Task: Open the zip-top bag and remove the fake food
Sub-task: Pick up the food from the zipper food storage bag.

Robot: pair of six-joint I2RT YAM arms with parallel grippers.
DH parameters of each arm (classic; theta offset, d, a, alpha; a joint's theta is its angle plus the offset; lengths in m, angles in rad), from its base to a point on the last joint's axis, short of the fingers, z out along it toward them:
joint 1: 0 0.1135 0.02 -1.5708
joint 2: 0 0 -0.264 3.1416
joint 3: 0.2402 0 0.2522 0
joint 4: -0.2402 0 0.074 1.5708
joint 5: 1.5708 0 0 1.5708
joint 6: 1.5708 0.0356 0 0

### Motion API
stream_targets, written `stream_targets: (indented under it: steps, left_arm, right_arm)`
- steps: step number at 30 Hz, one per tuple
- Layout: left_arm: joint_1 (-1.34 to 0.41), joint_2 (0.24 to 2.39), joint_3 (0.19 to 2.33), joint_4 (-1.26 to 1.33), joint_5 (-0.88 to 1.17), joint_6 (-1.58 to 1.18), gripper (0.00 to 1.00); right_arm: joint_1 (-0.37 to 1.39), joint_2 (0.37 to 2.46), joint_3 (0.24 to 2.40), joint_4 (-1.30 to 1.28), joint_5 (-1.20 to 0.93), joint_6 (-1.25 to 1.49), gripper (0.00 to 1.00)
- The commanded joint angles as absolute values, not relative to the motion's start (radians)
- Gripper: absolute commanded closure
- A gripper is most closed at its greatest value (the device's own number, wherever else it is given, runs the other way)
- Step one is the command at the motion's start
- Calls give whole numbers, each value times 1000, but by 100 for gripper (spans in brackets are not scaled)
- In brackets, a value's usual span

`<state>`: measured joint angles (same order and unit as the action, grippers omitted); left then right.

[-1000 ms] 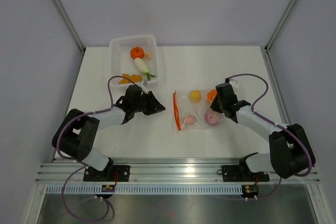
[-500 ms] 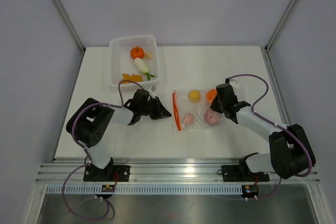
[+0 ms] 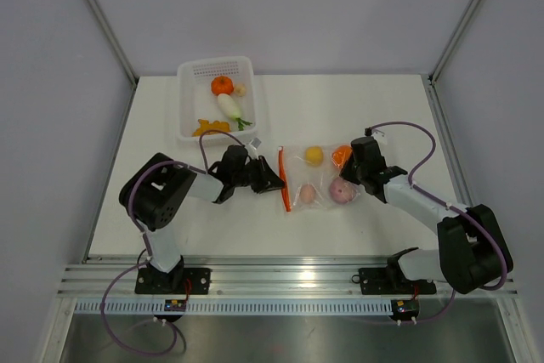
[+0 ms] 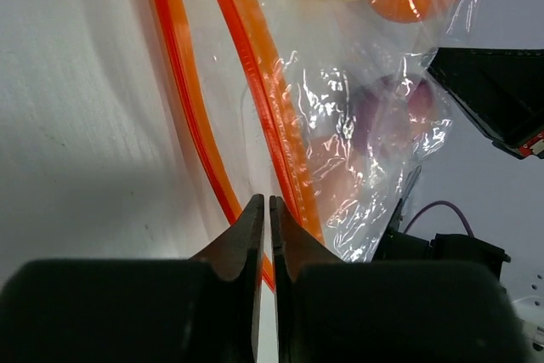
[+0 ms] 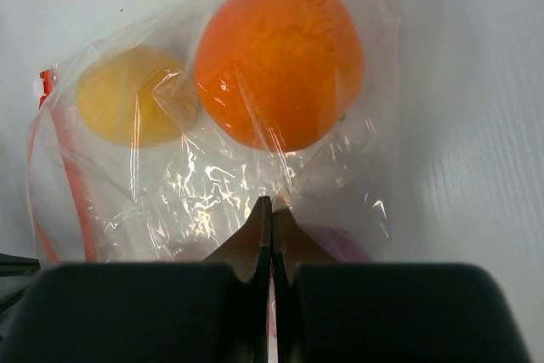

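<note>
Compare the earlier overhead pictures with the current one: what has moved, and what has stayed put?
The left claw slid right, its closed tips reaching the orange zipper strip of the zip-top bag. The right claw stayed pinched on the bag's right side. The bag, the fake food inside it and the white basket did not visibly move.

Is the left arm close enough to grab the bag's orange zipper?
Probably yes. The left gripper sits right at the zipper strip of the zip-top bag, with nothing between them. Its fingers look shut, so they'd likely need to open first.
</note>
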<state>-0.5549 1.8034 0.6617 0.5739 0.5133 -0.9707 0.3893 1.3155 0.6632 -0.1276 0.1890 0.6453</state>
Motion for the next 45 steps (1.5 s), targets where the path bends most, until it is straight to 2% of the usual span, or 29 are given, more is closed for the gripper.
stream_targets:
  steps: [1, 6, 9, 19, 24, 25, 30, 31, 32, 36, 45]
  left_arm:
    - [-564, 1850, 690, 707, 574, -1029, 93]
    - [-571, 1862, 689, 738, 597, -1055, 91]
    - [-571, 1868, 678, 813, 636, -1107, 83]
    - [-577, 1882, 641, 1064, 698, -1226, 81]
    - [-578, 1853, 644, 950, 693, -1169, 76]
    - [-578, 1842, 641, 922, 683, -1155, 70]
    - [-592, 1757, 649, 735, 623, -1005, 56]
    - [-597, 1747, 650, 715, 609, -1005, 56]
    - [-603, 1737, 649, 707, 583, -973, 48]
    - [-652, 1704, 666, 629, 529, -904, 39]
    - [-713, 1812, 756, 566, 522, -876, 39]
  right_arm:
    - [382, 1295, 663, -89, 170, 655, 100]
    - [382, 1292, 661, -86, 166, 657, 100]
    - [382, 1293, 660, -83, 160, 658, 100]
    - [382, 1284, 653, -80, 153, 658, 100]
    - [382, 1281, 652, -81, 153, 657, 100]
    - [382, 1279, 652, -83, 155, 657, 100]
    - [382, 1276, 647, -81, 156, 655, 100]
    - [383, 1276, 647, -81, 156, 655, 100]
    - [382, 1278, 647, -81, 155, 655, 100]
    - [382, 1279, 646, -78, 152, 655, 100]
    - [383, 1273, 634, -78, 115, 667, 100]
